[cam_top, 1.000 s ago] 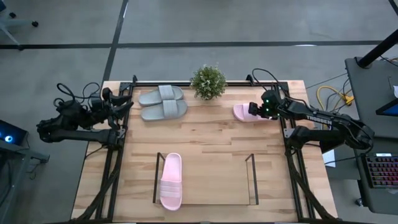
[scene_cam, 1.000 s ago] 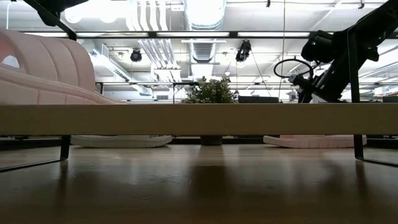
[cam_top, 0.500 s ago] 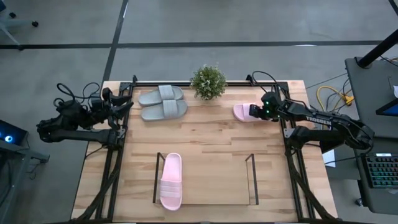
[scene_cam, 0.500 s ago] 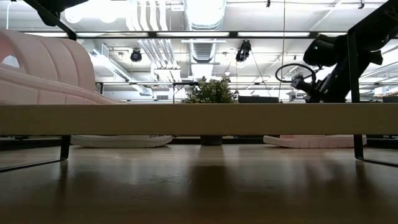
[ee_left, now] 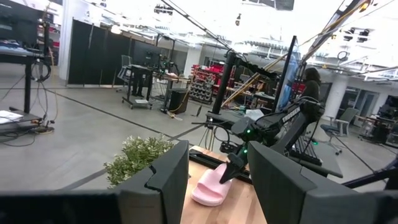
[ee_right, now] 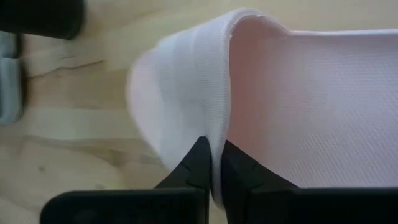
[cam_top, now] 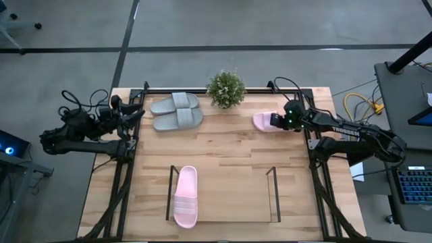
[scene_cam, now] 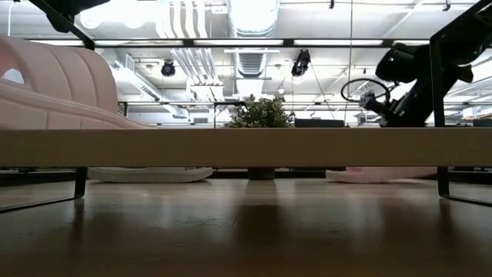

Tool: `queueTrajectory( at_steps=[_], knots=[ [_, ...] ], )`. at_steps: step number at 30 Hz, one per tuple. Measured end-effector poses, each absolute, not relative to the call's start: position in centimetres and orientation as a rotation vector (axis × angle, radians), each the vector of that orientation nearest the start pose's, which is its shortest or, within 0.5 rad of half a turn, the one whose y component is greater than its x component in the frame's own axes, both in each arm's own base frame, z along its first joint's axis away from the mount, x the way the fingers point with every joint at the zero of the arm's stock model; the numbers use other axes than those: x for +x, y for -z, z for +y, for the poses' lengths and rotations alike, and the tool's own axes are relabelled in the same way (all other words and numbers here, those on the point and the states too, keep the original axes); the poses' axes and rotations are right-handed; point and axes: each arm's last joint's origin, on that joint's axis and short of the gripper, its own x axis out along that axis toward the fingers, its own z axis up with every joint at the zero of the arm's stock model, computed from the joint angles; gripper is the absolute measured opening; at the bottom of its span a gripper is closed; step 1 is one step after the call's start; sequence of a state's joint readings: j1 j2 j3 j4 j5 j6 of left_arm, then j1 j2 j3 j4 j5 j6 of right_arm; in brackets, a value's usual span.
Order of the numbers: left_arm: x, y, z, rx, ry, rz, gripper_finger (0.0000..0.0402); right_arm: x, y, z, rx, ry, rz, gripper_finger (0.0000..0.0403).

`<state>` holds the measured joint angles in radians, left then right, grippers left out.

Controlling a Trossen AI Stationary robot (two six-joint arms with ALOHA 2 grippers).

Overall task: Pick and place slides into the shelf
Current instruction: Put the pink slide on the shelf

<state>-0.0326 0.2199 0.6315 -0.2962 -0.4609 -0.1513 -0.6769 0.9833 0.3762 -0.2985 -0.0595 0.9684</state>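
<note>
A light pink slide (cam_top: pixel 262 121) lies on the table at the far right, and my right gripper (cam_top: pixel 275 121) is shut on its strap. The second pink slide (cam_top: pixel 185 196) lies on the wood base of the shelf (cam_top: pixel 273 196), at its left end. The grey pair of slides (cam_top: pixel 177 111) rests side by side at the far left on their soles. My left gripper (cam_top: pixel 138 111) hovers open at the table's left edge, with nothing between its fingers (ee_left: pixel 168 180). My right gripper pinches the pink slide's strap at its open edge (ee_right: pixel 214 134) between its two fingers, one on the strap's ribbed outside and one on its inner side above the footbed (ee_right: pixel 311 106). The fingers come from the table's right, slanting down. The slide's sole lies on the table (scene_cam: pixel 377 175).
A small potted plant (cam_top: pixel 226 88) stands at the far edge between the grey pair and the held slide. The shelf's thin black wire uprights (cam_top: pixel 169 192) rise at both ends near the front edge. Bare wood (cam_top: pixel 229 145) lies in the table's middle.
My right gripper has settled a little lower over the pink slide and has shut on its strap. The slide has stayed at its place on the table.
</note>
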Motion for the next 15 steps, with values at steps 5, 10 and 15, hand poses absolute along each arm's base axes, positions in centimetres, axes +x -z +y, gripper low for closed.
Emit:
queueTrajectory(
  at_steps=[5,10,15],
  knots=[
    [5.6,-32.5,1.1,-0.177,-0.42,-0.145,0.0151,14.1,-17.8,-11.0,1.192,0.906,0.482,0.001],
    [5.6,-32.5,1.1,-0.177,-0.405,-0.144,0.0151,15.2,-21.3,-11.3,1.173,0.785,0.433,0.001],
    [5.7,-32.5,1.0,-0.178,-0.397,-0.144,0.0151,15.6,-25.3,-10.6,1.127,0.729,0.531,0.0009]
  ],
)
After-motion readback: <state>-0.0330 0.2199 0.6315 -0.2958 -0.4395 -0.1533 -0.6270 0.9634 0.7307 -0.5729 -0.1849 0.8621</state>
